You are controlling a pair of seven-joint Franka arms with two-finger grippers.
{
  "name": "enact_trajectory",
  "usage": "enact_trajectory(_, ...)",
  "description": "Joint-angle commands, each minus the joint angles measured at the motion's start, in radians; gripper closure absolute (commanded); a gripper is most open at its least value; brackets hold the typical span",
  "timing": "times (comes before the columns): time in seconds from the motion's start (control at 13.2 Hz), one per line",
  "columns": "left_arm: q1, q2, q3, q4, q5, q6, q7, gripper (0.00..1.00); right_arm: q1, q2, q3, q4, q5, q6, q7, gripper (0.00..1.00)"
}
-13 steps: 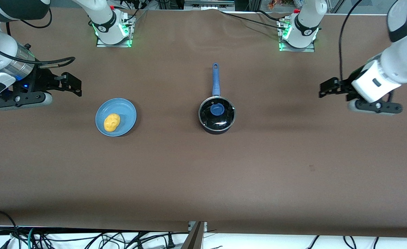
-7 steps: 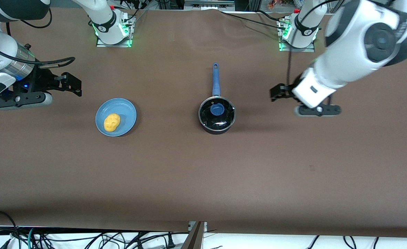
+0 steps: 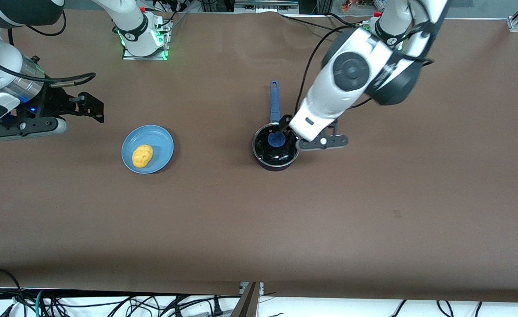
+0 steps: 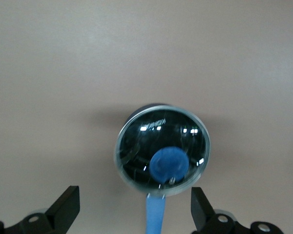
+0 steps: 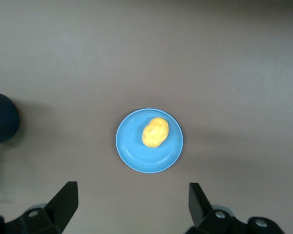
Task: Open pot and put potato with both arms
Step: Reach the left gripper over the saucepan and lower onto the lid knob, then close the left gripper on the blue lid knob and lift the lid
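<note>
The black pot (image 3: 275,159) stands mid-table with its blue handle (image 3: 275,100) pointing toward the robot bases. A clear glass lid with a blue knob (image 3: 276,140) sits on it. My left gripper (image 3: 286,125) is open and hovers over the pot's rim where the handle joins. In the left wrist view the lidded pot (image 4: 136,146) and knob (image 4: 170,165) lie just ahead of the open left gripper (image 4: 134,209). The yellow potato (image 3: 142,156) lies on a light-blue plate (image 3: 160,143). My right gripper (image 3: 92,108) is open and waits above the table beside the plate, which shows with the potato (image 5: 155,131) in its wrist view.
The brown table cover (image 3: 259,220) is bare nearer the front camera. The arm bases (image 3: 143,35) stand along the edge farthest from the camera. The pot's edge (image 5: 0,124) shows in the right wrist view.
The left arm has swung in from its end of the table, and its gripper is now over the pot. The right arm, pot, lid and potato have not moved.
</note>
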Motion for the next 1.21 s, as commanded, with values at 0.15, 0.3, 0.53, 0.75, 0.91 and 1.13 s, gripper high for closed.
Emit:
enact_trajectory(0.15, -0.094, 0.17, 0.02, 0.079, 0.083, 0.101, -0.132, 0.0, 0.0, -0.027, -0.001, -0.025, 0.012, 0.012, -0.003, 0.0)
enact_trajectory(0.3, -0.104, 0.179, 0.017, 0.071, 0.126, 0.101, -0.133, 0.0, 0.0, -0.025, -0.001, -0.024, 0.012, 0.012, -0.003, 0.0)
enact_trajectory(0.53, -0.107, 0.196, 0.014, 0.066, 0.132, 0.095, -0.135, 0.0, 0.0, -0.022, -0.003, -0.022, 0.012, 0.012, -0.002, 0.0)
enact_trajectory(0.75, -0.12, 0.216, 0.012, 0.054, 0.126, 0.095, -0.135, 0.0, -0.001, -0.014, -0.001, -0.018, 0.012, 0.014, -0.005, 0.0)
enact_trajectory(0.91, -0.124, 0.222, 0.011, 0.047, 0.121, 0.095, -0.135, 0.0, -0.003, -0.014, -0.003, -0.014, 0.013, 0.014, 0.009, 0.0)
enact_trajectory(1.13, -0.13, 0.222, 0.011, 0.033, 0.117, 0.095, -0.13, 0.26, -0.01, -0.004, -0.004, -0.014, 0.013, 0.017, 0.008, 0.0)
